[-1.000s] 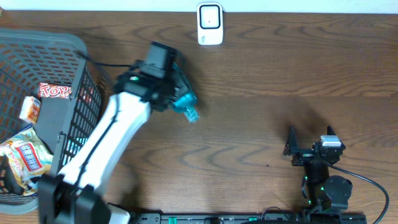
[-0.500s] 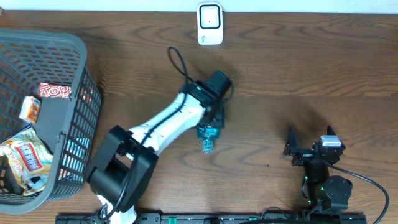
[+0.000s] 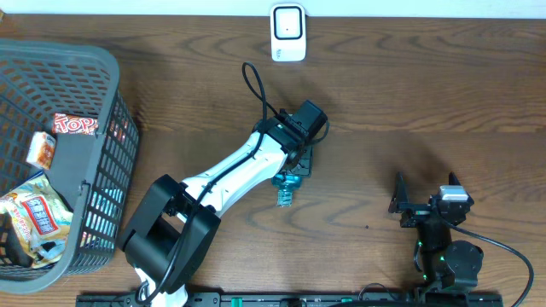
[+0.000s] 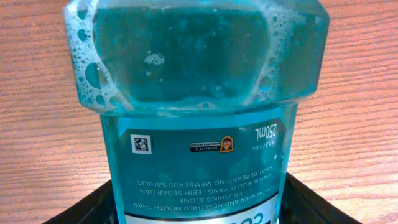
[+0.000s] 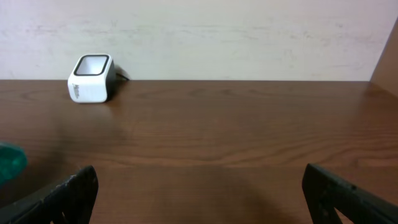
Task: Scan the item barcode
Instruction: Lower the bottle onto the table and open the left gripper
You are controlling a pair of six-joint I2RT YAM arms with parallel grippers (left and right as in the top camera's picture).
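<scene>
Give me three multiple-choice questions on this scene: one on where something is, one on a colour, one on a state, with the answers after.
1. Where on the table does the white barcode scanner stand?
A. at the near edge
B. at the far edge, by the wall
C. at the right edge

2. What colour is the liquid in the mouthwash bottle?
A. red
B. yellow
C. blue-green

3. How does the right gripper stand?
A. jaws open, nothing between them
B. jaws shut on a snack packet
C. jaws shut on a cable

Answers:
1 B, the right wrist view shows it just in front of the wall.
2 C, the left wrist view shows foamy teal liquid.
3 A, its jaws stand wide apart with only bare wood between them.
</scene>
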